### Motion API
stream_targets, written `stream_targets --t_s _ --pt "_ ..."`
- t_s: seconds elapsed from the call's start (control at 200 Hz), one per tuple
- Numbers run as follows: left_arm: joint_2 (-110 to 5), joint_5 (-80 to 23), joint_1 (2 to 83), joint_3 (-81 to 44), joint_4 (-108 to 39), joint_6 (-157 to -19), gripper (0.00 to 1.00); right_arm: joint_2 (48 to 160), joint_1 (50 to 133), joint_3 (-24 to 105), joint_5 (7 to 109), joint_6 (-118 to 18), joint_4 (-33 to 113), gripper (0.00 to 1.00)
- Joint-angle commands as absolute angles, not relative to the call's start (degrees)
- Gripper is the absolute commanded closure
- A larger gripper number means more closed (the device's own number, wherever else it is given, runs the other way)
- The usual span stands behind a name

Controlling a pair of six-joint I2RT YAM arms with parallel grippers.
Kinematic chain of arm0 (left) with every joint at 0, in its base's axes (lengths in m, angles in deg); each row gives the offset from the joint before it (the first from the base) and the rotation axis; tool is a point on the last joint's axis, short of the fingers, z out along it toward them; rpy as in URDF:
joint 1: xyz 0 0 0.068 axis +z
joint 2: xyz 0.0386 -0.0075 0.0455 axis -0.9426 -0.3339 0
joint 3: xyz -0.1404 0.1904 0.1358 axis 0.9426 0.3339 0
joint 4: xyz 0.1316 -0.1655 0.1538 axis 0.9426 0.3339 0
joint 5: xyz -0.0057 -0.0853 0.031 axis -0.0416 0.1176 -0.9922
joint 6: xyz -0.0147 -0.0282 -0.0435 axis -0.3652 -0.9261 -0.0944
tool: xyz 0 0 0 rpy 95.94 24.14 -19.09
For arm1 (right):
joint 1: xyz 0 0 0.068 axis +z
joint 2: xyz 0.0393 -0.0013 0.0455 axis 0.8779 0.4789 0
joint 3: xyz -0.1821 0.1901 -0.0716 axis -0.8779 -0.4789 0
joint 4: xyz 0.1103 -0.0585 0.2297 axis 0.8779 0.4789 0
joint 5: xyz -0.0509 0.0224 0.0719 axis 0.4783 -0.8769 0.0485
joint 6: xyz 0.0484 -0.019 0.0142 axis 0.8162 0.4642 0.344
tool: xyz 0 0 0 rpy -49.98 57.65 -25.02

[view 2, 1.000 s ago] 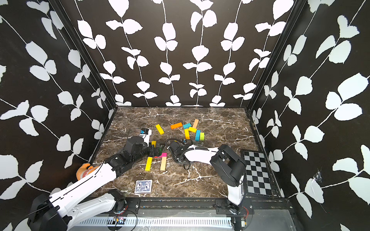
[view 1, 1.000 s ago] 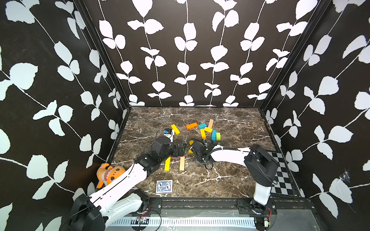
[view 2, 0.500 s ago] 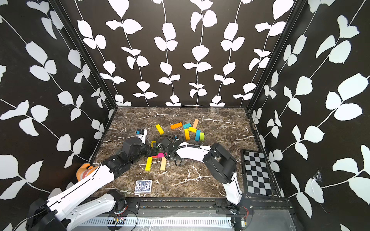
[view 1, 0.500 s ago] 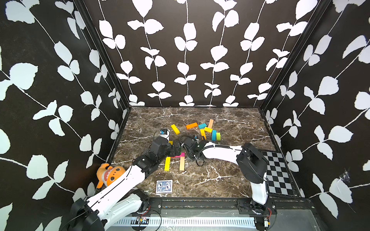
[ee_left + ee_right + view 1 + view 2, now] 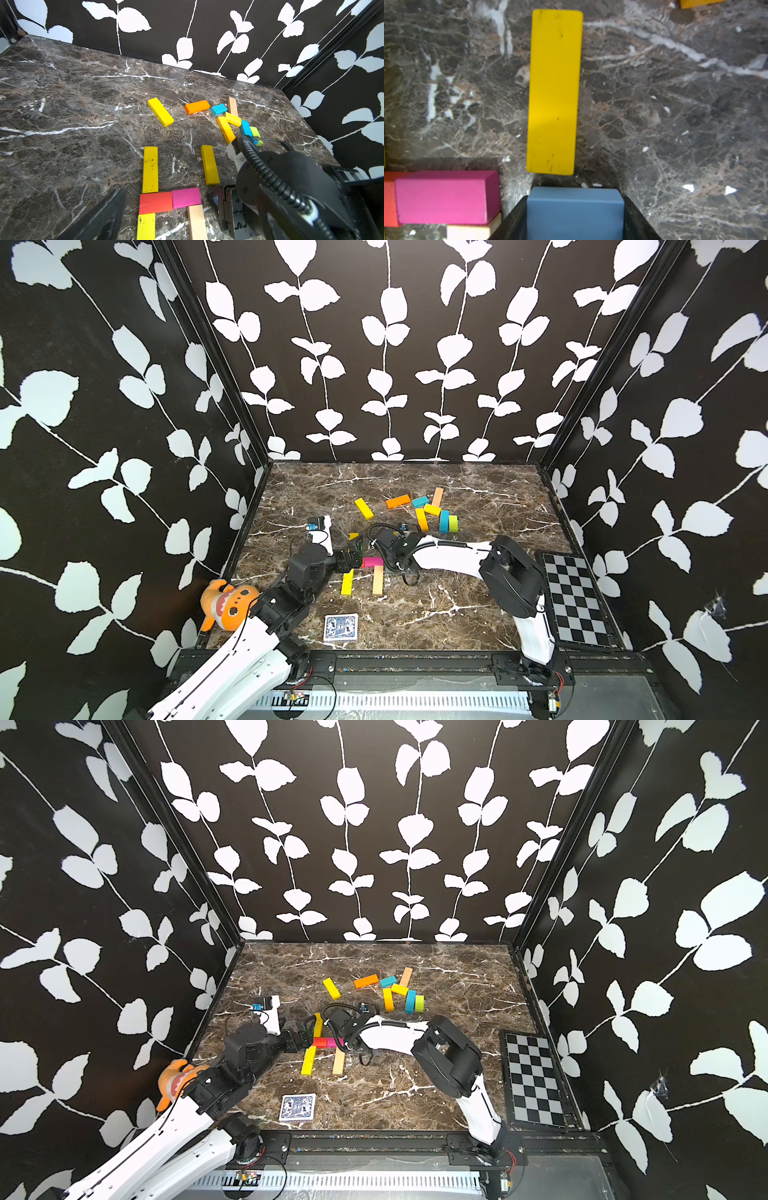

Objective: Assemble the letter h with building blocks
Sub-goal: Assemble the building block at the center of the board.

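**Hazards with both arms at the letter.** The letter h (image 5: 326,1041) lies flat near the front centre of the dark marble bench (image 5: 457,614). It is made of two yellow wooden stem bars (image 5: 150,169), a flat red bar (image 5: 155,202) and a flat pink bar (image 5: 444,196) as crossbar, and a tan wooden leg bar (image 5: 471,230).

My right end effector (image 5: 221,204) pinches a dull blue rectangular block (image 5: 574,212) just beside the pink bar and the tan leg. I judge that any sideways drift there shoves both out of line.

A loose yellow wooden bar (image 5: 554,91) lies directly ahead of the block. If pushed it could skid into the crossbar, and where it lies the figure reads nearer a capital H.

My left end effector (image 5: 303,1039) is spread and empty beside the stem, so a sweep would scatter the bars. The two arms are near enough to collide.
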State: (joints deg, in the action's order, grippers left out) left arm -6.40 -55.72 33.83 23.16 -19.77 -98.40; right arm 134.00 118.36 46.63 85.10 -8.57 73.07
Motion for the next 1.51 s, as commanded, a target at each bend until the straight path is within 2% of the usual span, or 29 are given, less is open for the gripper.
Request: stream_targets --t_s 0.0,0.835,1.27,1.5 --pt "-6.83 -56.82 33.62 23.84 -20.86 -98.56 0.01 135.43 118.75 48.24 87.14 -6.34 74.84 0.43" --pt "-8.94 -56.01 33.67 23.48 -20.87 -98.39 0.01 137.95 118.74 50.8 89.58 -7.41 76.5 0.39" --pt "-9.71 -55.91 33.67 23.31 -21.02 -98.45 0.01 137.87 118.6 50.55 89.45 -7.93 75.72 0.22" --pt "-10.05 -55.8 33.66 23.23 -21.1 -98.4 0.01 136.51 118.08 49.91 90.06 -9.29 73.42 0.2"
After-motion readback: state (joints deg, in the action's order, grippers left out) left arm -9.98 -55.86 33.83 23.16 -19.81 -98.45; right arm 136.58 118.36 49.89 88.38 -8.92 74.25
